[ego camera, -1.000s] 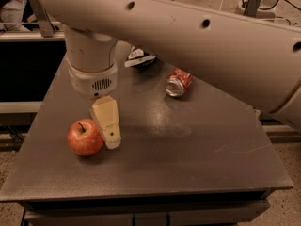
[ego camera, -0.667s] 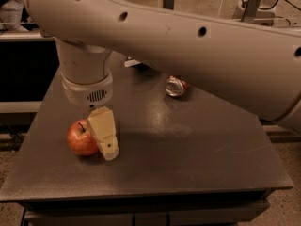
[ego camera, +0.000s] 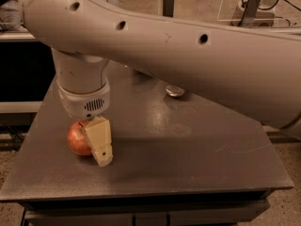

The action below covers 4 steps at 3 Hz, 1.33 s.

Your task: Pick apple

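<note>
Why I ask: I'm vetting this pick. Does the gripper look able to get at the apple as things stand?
Probably yes. The gripper is down at the apple on the table, close at its near side and partly covering it. Nothing else stands beside the apple; the can lies far back.

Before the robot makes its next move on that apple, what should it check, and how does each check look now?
1. Gripper at the apple: ok, it is low over the table, against the apple's right side.
2. Apple resting on the table: ok, it sits near the front left corner.
3. Apple secured in the gripper: cannot tell, the apple's far side is hidden.
4. Soda can out of the way: ok, it lies far back, apart from the apple and half hidden under the arm.
</note>
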Available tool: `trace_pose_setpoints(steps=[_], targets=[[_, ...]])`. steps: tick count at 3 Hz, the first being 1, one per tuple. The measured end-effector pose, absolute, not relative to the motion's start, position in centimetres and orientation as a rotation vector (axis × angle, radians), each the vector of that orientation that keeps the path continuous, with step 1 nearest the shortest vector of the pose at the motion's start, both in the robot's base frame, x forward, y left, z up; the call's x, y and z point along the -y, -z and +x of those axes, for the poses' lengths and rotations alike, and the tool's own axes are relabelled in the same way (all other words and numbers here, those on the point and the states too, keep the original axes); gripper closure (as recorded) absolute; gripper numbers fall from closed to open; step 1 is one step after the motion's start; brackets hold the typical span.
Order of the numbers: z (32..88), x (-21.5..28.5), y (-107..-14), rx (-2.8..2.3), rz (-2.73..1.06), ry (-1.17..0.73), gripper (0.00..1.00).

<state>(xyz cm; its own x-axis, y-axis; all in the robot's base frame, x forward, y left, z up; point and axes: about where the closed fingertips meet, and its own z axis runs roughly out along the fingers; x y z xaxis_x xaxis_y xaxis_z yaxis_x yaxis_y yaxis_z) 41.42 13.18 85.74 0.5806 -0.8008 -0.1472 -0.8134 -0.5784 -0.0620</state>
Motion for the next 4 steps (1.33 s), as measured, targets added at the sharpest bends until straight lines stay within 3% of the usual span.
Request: trace_pose_setpoints(steps=[3, 4], targets=[[41.1, -11.3, -87.5, -1.4, -2.623, -0.136, 0.88], [41.1, -7.9, -91.3, -1.46, -2.552, -0.041, 1.0]])
